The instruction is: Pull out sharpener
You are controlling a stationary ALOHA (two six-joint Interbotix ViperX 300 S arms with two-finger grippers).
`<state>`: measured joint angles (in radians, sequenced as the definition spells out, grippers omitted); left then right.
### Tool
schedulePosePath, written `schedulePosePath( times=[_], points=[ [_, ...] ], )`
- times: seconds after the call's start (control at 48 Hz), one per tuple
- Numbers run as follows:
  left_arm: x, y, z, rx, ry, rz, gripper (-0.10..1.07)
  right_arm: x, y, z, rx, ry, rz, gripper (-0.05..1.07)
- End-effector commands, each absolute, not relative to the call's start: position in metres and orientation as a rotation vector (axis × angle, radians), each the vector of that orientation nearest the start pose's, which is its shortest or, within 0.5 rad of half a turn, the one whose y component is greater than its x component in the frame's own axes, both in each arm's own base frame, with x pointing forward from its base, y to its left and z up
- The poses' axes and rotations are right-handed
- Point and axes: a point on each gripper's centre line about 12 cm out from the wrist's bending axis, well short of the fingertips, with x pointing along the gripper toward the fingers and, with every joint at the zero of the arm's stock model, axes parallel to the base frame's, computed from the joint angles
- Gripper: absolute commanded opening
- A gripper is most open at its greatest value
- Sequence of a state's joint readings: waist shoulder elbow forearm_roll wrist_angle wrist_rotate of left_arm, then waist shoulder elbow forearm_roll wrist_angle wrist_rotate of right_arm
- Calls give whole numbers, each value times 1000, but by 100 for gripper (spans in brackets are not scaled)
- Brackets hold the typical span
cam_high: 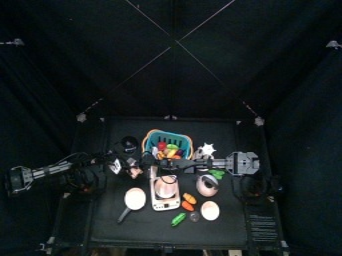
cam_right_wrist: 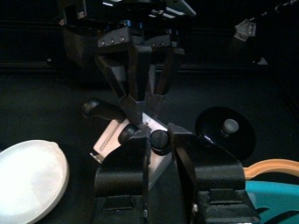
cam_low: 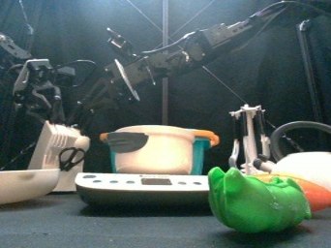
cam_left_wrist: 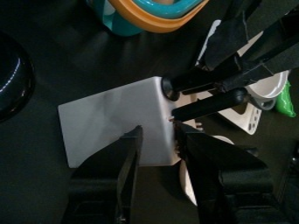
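The top camera hangs high overhead and looks down at a slant, so the tabletop (cam_high: 100,200) sits small in the picture's lower half. The front camera sits at the tabletop's front edge, level, with the scale (cam_low: 142,184) and a green toy (cam_low: 258,201) close and large. Each wrist camera looks along its own hand at close range, and both share the white holder (cam_left_wrist: 117,122) between the arms.

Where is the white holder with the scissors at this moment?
In the front view, the white holder stands at the table's left side, behind the white bowl and left of the kitchen scale.
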<state>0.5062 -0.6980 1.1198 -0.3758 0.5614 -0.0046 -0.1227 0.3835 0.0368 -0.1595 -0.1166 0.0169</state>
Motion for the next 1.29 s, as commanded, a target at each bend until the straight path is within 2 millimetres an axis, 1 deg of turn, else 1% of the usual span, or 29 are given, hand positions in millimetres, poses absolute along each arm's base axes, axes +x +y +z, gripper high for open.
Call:
schedulePosePath(
  times=[0.0, 0.208, 0.354, 0.646, 0.771, 0.958, 1.146, 1.271],
  points=[
    [169, 71, 155, -654, 939, 450, 73, 545, -59, 294, -123, 142, -79, 26],
    [169, 71, 154, -653, 941, 451, 73, 544, -58, 300, -128, 116, -76, 26],
    [169, 71, 154, -656, 942, 452, 73, 543, -53, 303, -136, 107, -68, 26],
    [169, 70, 153, -657, 943, 451, 73, 543, -38, 308, -162, 91, -36, 26],
    [169, 70, 153, -657, 943, 451, 73, 543, -31, 304, -166, 99, -19, 26],
    [169, 70, 153, -657, 943, 451, 73, 543, -20, 305, -167, 97, 0, 26],
    [168, 70, 153, -658, 943, 452, 73, 541, -19, 289, -160, 143, 2, 26],
    [168, 70, 153, -658, 943, 452, 73, 539, -17, 285, -157, 153, 7, 26]
  ],
)
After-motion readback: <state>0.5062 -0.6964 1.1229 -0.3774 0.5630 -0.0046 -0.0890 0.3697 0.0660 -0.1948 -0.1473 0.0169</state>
